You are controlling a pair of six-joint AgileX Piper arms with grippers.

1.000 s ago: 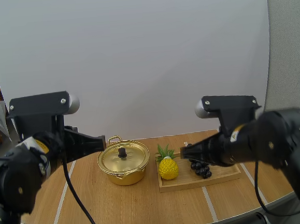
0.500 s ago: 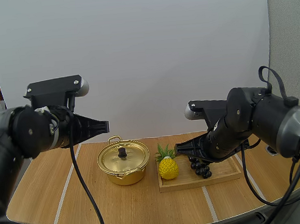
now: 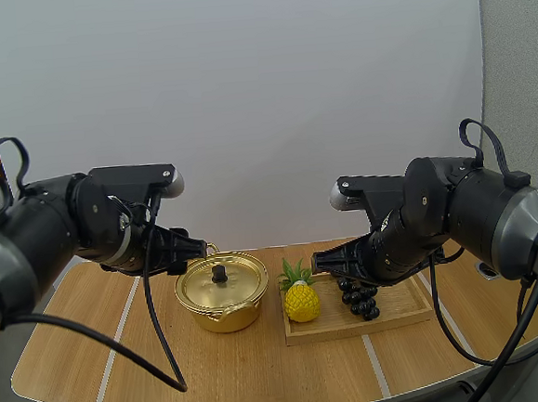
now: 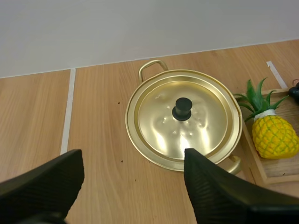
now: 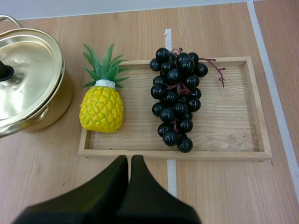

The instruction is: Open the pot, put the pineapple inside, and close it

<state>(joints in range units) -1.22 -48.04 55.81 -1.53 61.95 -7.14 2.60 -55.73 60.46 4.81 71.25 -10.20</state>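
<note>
Your left tool (image 4: 131, 163) has dropped toward the shiny gold metal pot (image 4: 154, 140), spread wide and empty, so lifting its lid (image 4: 201, 126) looks next. Your right tool (image 5: 130, 161) sits closed on nothing; the yellow toy pineapple (image 5: 101, 108) lies in the wooden tray (image 5: 261, 140).

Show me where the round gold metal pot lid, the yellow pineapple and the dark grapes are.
Round gold metal pot lid (image 4: 159, 116): left wrist view, gold surface beside its knob.
Yellow pineapple with green leaves (image 5: 101, 108): right wrist view, middle of yellow body.
Bunch of dark grapes (image 5: 176, 108): right wrist view, centre of bunch.
</note>
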